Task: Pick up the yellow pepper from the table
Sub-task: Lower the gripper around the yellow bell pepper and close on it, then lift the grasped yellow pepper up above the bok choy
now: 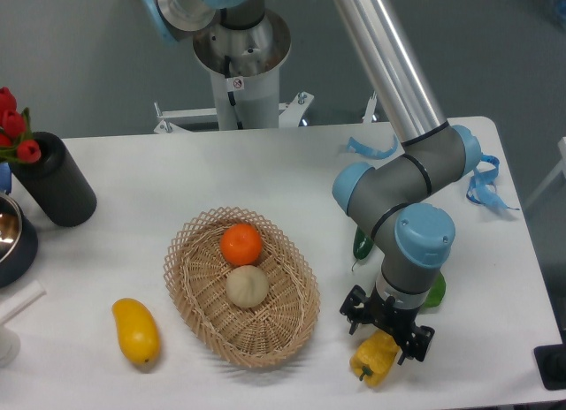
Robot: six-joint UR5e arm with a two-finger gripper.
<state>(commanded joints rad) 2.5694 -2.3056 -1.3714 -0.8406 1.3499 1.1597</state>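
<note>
The yellow pepper (373, 360) lies on the white table (133, 180) near the front edge, right of the basket; its upper part is covered by the gripper. My gripper (382, 335) hangs directly over it, pointing down, its two dark fingers spread open on either side of the pepper's top. Whether the fingers touch the pepper cannot be told.
A wicker basket (187, 286) holds an orange (240, 244) and a pale round fruit (247, 286). A smooth yellow mango-like fruit (135, 330) lies front left. Green vegetables (362, 243) sit behind the arm. A black vase (55, 191) with red tulips and a bowl (13, 240) stand at left; blue ribbons (484, 180) at right.
</note>
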